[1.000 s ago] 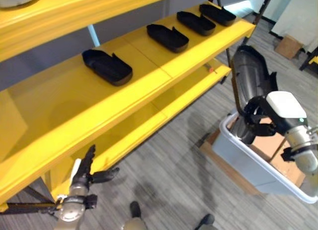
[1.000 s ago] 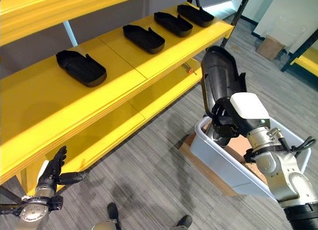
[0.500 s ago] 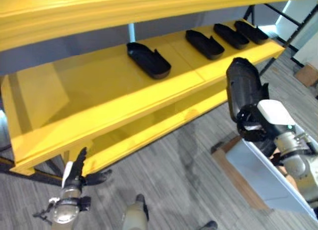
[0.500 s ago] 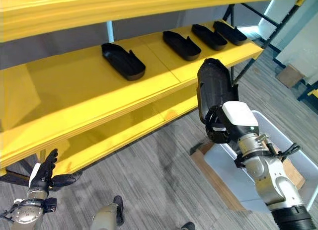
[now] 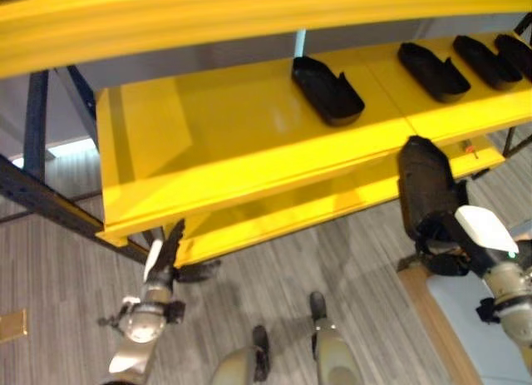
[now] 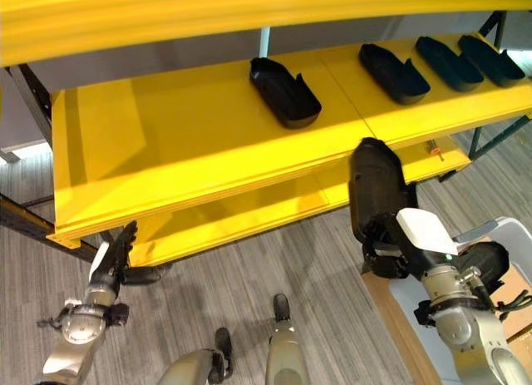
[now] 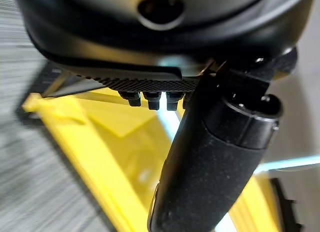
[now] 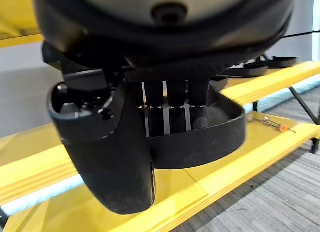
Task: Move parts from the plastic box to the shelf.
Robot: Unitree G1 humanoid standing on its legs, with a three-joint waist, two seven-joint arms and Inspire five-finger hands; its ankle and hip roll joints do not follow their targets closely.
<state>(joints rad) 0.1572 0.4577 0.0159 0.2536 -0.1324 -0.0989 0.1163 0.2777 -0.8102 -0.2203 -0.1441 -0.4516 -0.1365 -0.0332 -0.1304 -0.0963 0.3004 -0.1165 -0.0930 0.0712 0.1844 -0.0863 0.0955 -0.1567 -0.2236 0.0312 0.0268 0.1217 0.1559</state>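
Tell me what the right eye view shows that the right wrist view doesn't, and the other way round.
The right eye view alone has the left hand, open and low by the shelf's corner, and the plastic box at the robot's right. The right wrist view alone has the right hand's fingers curled over the rim of the black part, seen from close. Both show that held part, the yellow shelf, the parts lying on it and a small orange-tipped tool on the lower board.
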